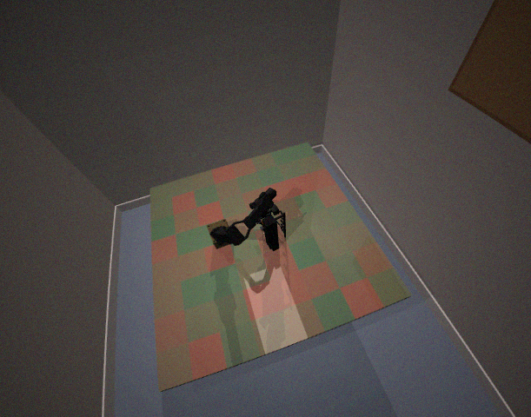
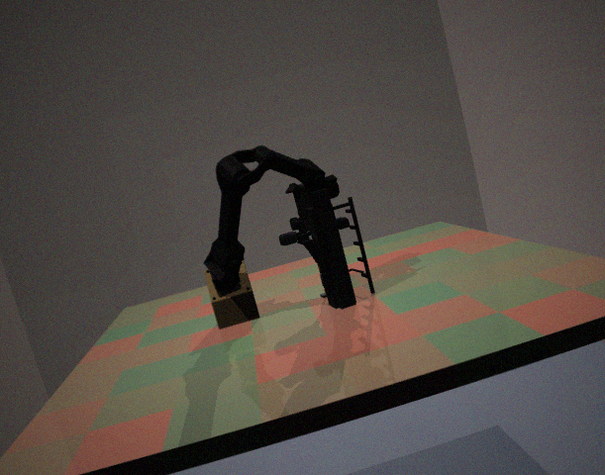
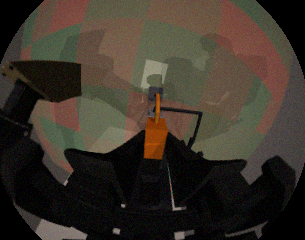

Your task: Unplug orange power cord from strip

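Note:
The orange plug shows in the wrist view between the two black fingertips. My gripper is shut on it, with one finger against each side. The orange cord runs from the plug towards a small grey block on the table. The dark power strip stands upright, and my gripper is close beside it. In the wrist view the strip is dark behind the plug; whether the plug is still seated in it cannot be told. In the top and exterior views the arm and strip hide the plug.
A thin black rack with short pegs stands upright just beside the strip; part of its frame shows in the wrist view. The arm's base box stands on the checkered table top.

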### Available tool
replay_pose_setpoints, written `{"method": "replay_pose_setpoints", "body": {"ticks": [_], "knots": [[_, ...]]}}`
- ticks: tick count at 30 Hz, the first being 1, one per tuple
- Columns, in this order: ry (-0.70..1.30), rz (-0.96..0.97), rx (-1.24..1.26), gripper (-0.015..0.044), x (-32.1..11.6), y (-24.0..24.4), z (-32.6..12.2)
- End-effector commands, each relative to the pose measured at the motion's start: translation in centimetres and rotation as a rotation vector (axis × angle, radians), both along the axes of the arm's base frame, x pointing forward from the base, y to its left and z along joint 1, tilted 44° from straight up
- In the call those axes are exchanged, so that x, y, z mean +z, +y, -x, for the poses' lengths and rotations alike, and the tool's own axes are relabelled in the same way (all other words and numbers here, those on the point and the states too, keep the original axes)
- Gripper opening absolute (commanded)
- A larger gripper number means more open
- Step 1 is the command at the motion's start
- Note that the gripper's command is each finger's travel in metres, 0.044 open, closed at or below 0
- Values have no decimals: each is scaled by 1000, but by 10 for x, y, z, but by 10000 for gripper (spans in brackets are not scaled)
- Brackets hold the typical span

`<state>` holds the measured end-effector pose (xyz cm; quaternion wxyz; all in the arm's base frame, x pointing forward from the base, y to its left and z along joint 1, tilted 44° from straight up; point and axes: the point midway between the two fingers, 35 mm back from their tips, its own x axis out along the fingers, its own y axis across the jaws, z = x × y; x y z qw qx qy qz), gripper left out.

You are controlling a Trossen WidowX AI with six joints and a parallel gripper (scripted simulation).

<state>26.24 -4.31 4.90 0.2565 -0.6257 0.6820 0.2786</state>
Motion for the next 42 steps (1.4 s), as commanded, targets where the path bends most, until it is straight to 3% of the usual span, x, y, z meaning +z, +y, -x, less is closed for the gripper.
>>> {"method": "replay_pose_setpoints", "body": {"ticks": [1, 18, 24, 42], "knots": [[2, -55, 11, 0, -15, 22, -2], [3, -55, 12, 0, -30, 45, 0], [-5, -47, -11, 157, -24, 30, 0], [5, -48, 12, 160, -18, 37, -1]]}}
